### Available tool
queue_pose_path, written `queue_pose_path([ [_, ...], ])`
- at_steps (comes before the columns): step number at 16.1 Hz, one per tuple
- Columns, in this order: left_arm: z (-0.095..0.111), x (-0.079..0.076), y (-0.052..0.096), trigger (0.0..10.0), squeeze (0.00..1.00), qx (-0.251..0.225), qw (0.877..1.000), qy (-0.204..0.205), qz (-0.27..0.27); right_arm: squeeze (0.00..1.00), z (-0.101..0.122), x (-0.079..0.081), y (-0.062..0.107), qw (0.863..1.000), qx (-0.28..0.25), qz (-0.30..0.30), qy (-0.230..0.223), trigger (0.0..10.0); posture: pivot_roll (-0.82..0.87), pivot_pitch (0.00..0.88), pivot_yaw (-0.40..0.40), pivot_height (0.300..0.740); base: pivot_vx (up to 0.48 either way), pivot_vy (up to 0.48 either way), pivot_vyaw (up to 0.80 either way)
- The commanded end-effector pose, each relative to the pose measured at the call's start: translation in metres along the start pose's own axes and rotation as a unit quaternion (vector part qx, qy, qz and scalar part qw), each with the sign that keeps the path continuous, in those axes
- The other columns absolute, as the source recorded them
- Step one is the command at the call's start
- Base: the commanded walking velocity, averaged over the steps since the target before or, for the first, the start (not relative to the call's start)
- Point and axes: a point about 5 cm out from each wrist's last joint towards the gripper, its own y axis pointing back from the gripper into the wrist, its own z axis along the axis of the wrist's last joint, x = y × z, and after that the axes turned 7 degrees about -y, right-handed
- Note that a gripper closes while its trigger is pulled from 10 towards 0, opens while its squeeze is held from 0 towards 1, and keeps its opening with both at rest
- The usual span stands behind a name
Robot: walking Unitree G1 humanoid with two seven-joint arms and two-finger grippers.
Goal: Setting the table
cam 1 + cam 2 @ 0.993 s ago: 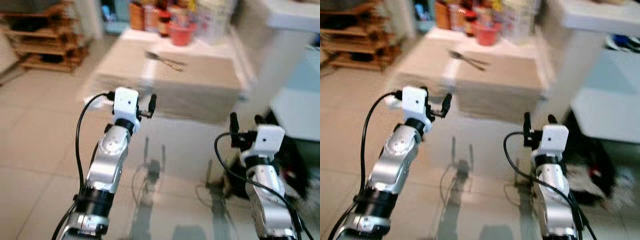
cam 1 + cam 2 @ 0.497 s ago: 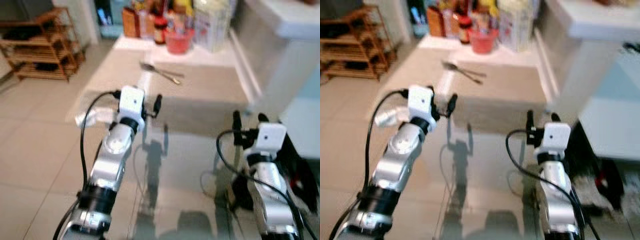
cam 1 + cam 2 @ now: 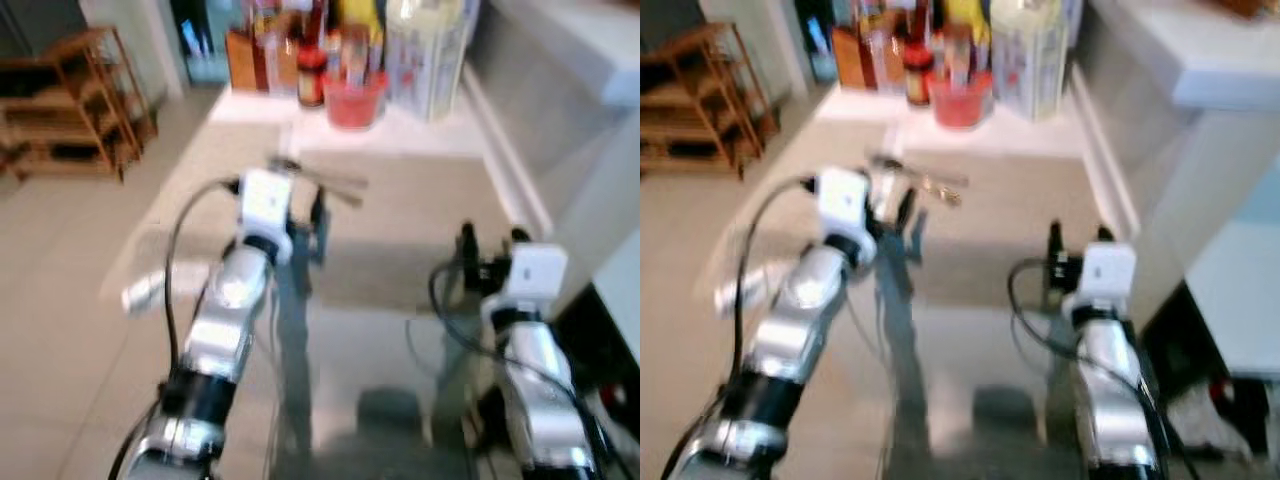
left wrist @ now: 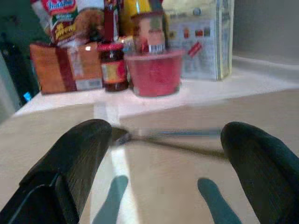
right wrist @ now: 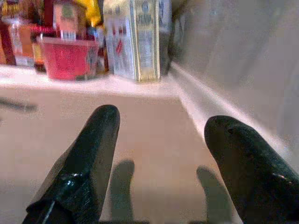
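A metal spoon and fork [image 4: 174, 135] lie crossed on the beige table top [image 3: 420, 200], blurred in the eye views [image 3: 930, 184]. My left gripper [image 3: 305, 215] is held out over the table just short of the cutlery, open and empty [image 4: 163, 135]. My right gripper [image 3: 490, 240] hovers open over bare table to the right, holding nothing [image 5: 161, 121]. A red tub [image 3: 353, 100] stands at the table's far end, among jars and boxes.
Bottles, a jar [image 4: 113, 65], an orange packet [image 4: 60, 70] and a tall carton [image 5: 135, 37] crowd the far end. A grey wall [image 5: 233, 56] borders the table's right side. A wooden shelf [image 3: 70, 110] stands on the tiled floor at the left.
The whole picture has shifted: the camera has come closer to the table. Both arms now reach over the table top, and the left gripper is close to the cutlery.
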Motion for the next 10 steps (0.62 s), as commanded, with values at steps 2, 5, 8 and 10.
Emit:
queue_pose_path([
  [2, -0.003, 0.012, 0.001, 10.0, 0.00, 0.006, 1.000, -0.006, 0.019, 0.00, 0.007, 0.009, -0.006, 1.000, -0.005, 0.023, -0.009, 10.0, 0.01, 0.000, -0.006, 0.740, 0.465, 0.000, 0.00],
  [5, -0.002, 0.013, 0.001, 10.0, 0.00, 0.006, 1.000, -0.002, 0.031, 0.00, 0.019, 0.015, -0.019, 0.998, -0.003, 0.064, -0.013, 10.0, 0.02, 0.000, -0.008, 0.740, 0.000, 0.000, 0.00],
  [8, -0.003, 0.013, 0.002, 10.0, 0.00, 0.006, 0.999, -0.003, 0.032, 0.00, 0.020, 0.008, -0.027, 0.994, 0.019, 0.104, -0.002, 10.0, 0.03, 0.000, -0.018, 0.740, 0.000, 0.000, 0.00],
  [10, -0.003, 0.013, 0.003, 10.0, 0.00, 0.006, 0.999, -0.004, 0.033, 0.00, 0.021, 0.006, -0.031, 0.991, 0.036, 0.132, 0.002, 10.0, 0.03, 0.000, -0.024, 0.740, 0.000, 0.000, 0.00],
])
